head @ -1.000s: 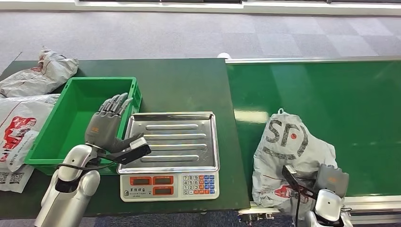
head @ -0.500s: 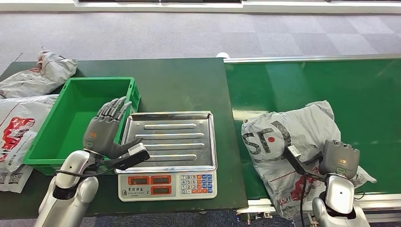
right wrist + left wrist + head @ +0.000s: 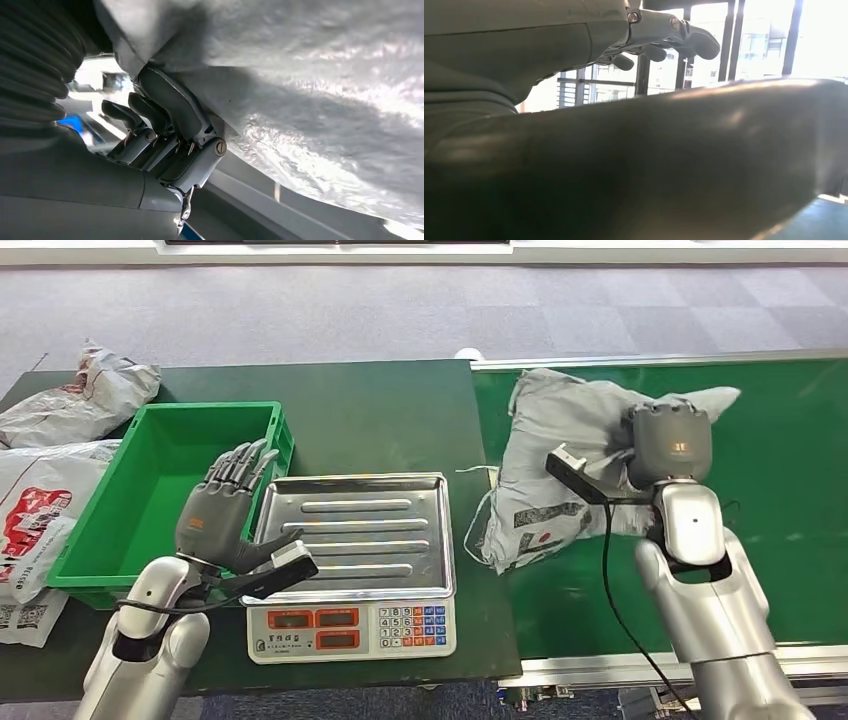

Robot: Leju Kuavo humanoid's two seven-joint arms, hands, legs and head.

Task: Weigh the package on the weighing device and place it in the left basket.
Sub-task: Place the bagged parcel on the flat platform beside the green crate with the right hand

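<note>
One grey package (image 3: 560, 465) is hanging in the grasp of the right hand (image 3: 668, 444), lifted above the green belt (image 3: 780, 500) just right of the scale (image 3: 358, 555). In the right wrist view, dark fingers (image 3: 170, 107) are curling into the wrinkled plastic. Meanwhile the left hand (image 3: 222, 506) is hovering with fingers spread, holding nothing, between the green basket (image 3: 120, 510) and the scale's steel tray.
</note>
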